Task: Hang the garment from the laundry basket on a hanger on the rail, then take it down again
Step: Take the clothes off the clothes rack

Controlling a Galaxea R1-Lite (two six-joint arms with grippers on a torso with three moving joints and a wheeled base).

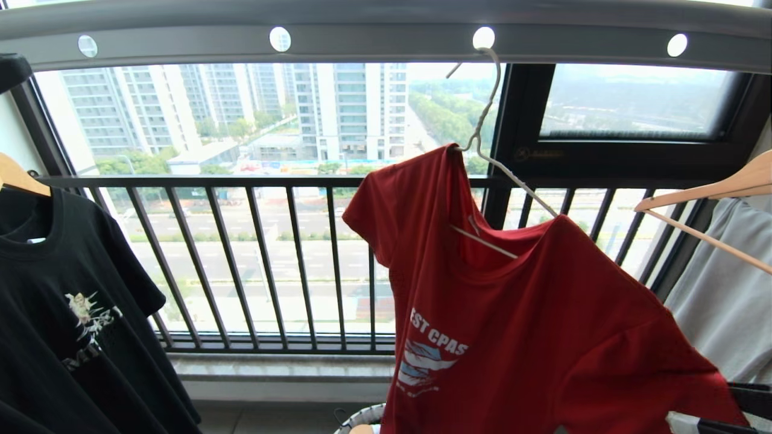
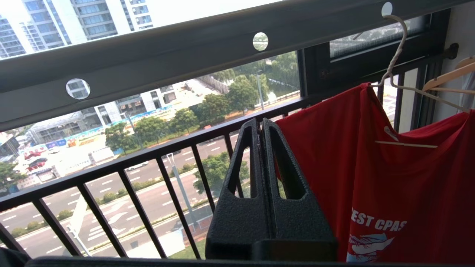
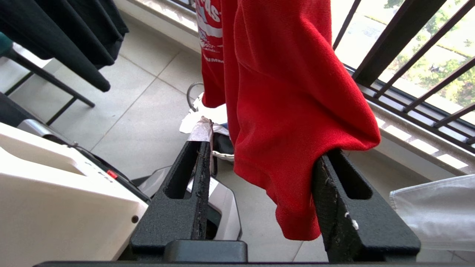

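Head view: the garment [image 1: 531,325] is seen hung crooked on the hanger [image 1: 491,163], hooked in a hole of the rail [image 1: 386,36] at 12 o'clock; the laundry basket [image 1: 362,419] rim is at 6 o'clock.

Left wrist view: left gripper [image 2: 261,124] fingers are pressed together, nothing held, garment at 3 o'clock.

Right wrist view: right gripper [image 3: 259,155] fingers are spread apart, red sleeve draped over one.

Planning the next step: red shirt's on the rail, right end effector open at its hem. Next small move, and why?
Probably back the right end effector down off the garment: its jaws stand apart, with the hem draped over one finger, and the hanger sits hooked in the rail.
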